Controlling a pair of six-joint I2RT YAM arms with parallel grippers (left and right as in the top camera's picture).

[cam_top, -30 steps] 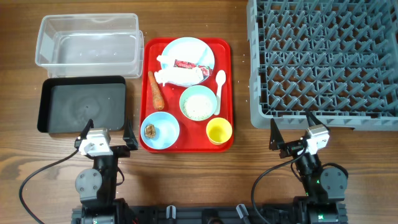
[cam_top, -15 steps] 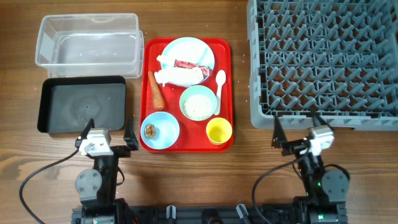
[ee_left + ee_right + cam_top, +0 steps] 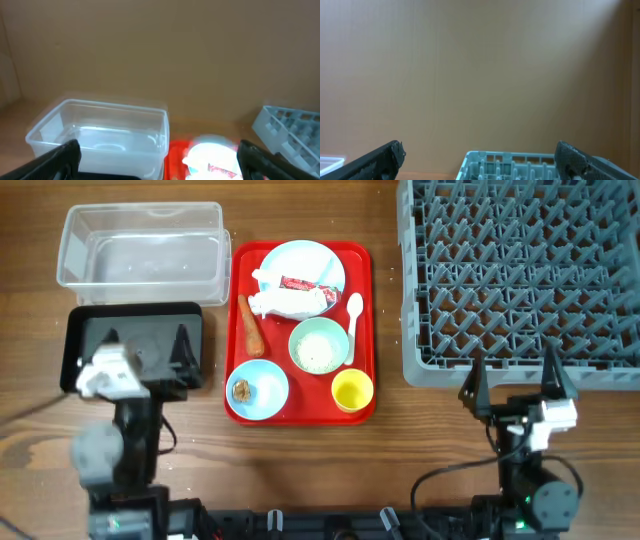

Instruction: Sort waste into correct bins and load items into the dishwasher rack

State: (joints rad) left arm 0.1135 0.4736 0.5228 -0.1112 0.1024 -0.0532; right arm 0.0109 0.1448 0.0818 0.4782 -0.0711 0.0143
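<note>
Left tool (image 3: 145, 335) moved over black tray (image 3: 140, 315), 1 plate (image 3: 300, 255), 1 cup (image 3: 352, 390)

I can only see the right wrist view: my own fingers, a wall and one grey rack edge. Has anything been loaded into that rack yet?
Observer: No. From overhead the rack has nothing standing in it.
Operator: Where is the left hand?
Observer: The left hand hangs open over the black tray, holding nothing.
Operator: Has any waste been sorted?
Observer: No. The clear tub holds nothing, and the carrot lies on the red tray.
</note>
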